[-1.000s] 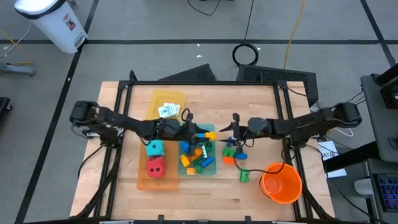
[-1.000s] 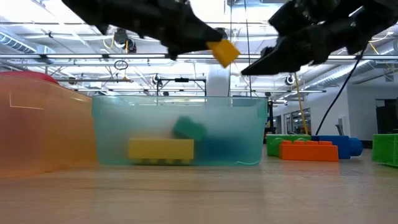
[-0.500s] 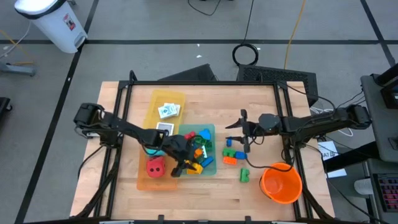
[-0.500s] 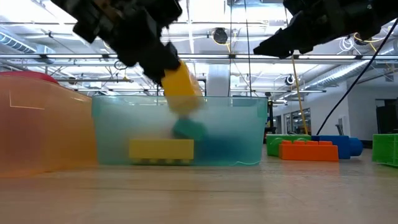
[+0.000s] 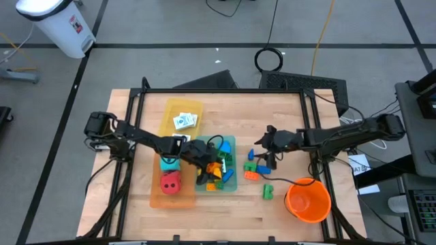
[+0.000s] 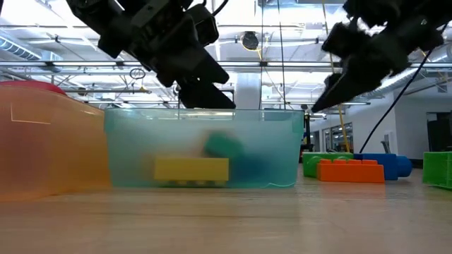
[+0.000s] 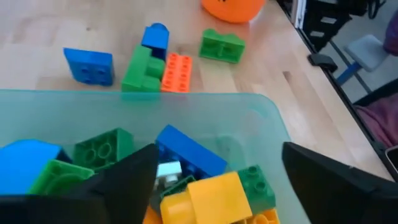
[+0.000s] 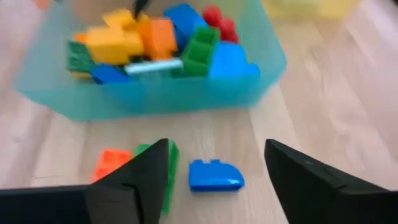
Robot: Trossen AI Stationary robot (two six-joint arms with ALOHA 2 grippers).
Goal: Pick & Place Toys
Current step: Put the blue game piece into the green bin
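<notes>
Wooden counter [image 5: 286, 122] carries yellow tray [image 5: 178, 109], orange tray [image 5: 155, 194], teal tray [image 5: 230, 182] under left tool [image 5: 202, 171]; loose bricks [image 5: 253, 167] below right tool [image 5: 267, 155]; bucket [image 5: 308, 199] nearby.

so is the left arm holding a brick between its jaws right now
No, in the left wrist view the left gripper has its jaws spread with nothing between them, over the yellow brick lying in the teal tray.

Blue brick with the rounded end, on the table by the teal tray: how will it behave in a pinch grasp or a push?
The blue brick looks like hard moulded plastic, so probably stiff and light. It lies flat on the wooden table, so a push should slide it rather than tip it. Its curved end and glossy skin may slip between fingers; the straight sides look safer.
</notes>
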